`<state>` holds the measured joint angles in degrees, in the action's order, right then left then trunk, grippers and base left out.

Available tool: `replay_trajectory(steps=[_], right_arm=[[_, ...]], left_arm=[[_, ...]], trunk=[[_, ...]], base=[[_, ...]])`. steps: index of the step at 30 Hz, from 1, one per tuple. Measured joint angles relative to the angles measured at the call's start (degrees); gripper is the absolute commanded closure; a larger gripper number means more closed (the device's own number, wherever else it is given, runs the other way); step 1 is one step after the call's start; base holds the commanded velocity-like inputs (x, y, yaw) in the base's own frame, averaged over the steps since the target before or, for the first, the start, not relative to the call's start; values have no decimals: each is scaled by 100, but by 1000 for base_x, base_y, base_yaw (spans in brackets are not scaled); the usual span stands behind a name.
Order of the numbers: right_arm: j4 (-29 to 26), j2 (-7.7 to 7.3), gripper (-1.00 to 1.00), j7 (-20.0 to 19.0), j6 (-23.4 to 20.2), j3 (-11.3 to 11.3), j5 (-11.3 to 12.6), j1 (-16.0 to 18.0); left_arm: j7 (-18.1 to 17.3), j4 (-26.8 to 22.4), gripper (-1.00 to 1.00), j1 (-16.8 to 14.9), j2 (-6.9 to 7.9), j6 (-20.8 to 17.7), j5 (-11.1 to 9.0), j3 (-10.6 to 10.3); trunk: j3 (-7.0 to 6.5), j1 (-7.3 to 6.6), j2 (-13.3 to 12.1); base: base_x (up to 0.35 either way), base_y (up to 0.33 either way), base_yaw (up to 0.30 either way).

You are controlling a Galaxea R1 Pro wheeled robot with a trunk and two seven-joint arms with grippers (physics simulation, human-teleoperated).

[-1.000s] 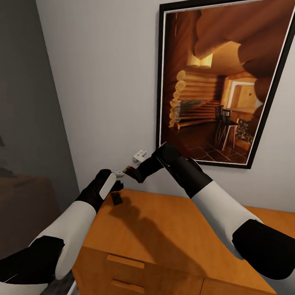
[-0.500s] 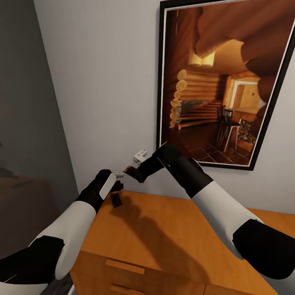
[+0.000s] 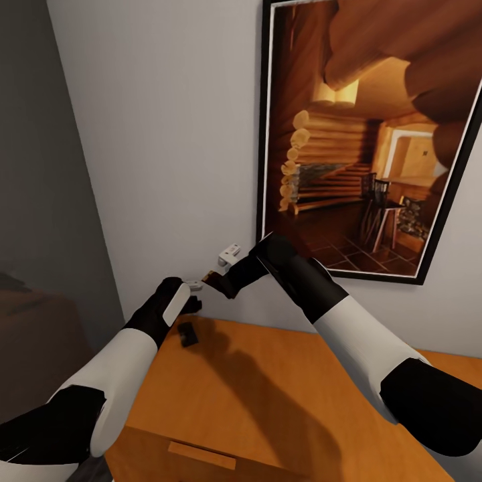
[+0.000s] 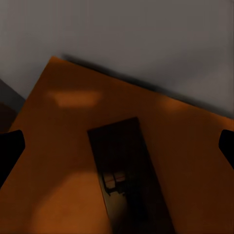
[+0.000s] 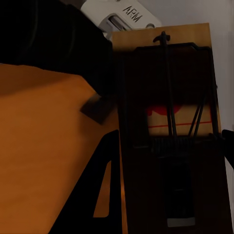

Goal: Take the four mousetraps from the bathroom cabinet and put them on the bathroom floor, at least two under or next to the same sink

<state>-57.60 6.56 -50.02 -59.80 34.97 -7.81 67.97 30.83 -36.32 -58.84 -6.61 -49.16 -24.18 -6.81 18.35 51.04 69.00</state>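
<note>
Pale grey wall fills the head view, with a dark doorway at nine o'clock and a black-framed picture of a log cabin interior point(image 3: 365, 144) at about one o'clock. Below it, from five to seven o'clock, stands an orange-brown wooden cabinet point(image 3: 281, 408), one drawer handle showing at its front edge.

Both arms reach forward over the cabinet's far left corner. The right pincer point(image 3: 213, 276) sits near the picture's centre and has hold of a mousetrap point(image 5: 168, 141). In the right wrist view the flat wooden slab with its dark wire bar and red mark lies along the fingers, close to the lens. How far the jaws stand apart I cannot tell, but the trap is held off the cabinet top.

The left pincer point(image 3: 194, 294) is just beside the right one, at its seven o'clock, the two nearly touching. In the left wrist view its dark fingertips point(image 4: 9, 148) stand wide apart at either edge of the frame, with nothing between them. Straight below lies a second mousetrap point(image 4: 129, 175), flat on the orange wood, dark in shadow. The head view shows that trap point(image 3: 188, 335) as a small dark slab near the cabinet's far left corner, just under the left wrist.
</note>
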Motion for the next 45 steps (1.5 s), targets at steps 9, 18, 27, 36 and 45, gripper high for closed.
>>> replay_trajectory(steps=[9,18,27,36,45], right_arm=[[4,-7,100,2,0,9,-25,0],[7,1,100,9,0,4,-58,0],[7,0,100,9,0,3,-71,0],[7,0,100,9,0,3,-65,0],[226,59,100,-49,1,75,-21,-6]], left_arm=[[0,192,-100,0,13,0,-21,7],[5,949,-100,0,18,-7,-50,49],[5,954,-100,0,7,-7,-63,41],[4,941,-100,0,2,-6,-62,40],[-27,1017,-100,2,-45,-10,-172,116]], trunk=[[0,0,0],[0,0,0],[0,0,0],[0,0,0],[0,0,0]], base=[[3,0,0],[0,0,0],[0,0,0],[0,0,0],[0,0,0]])
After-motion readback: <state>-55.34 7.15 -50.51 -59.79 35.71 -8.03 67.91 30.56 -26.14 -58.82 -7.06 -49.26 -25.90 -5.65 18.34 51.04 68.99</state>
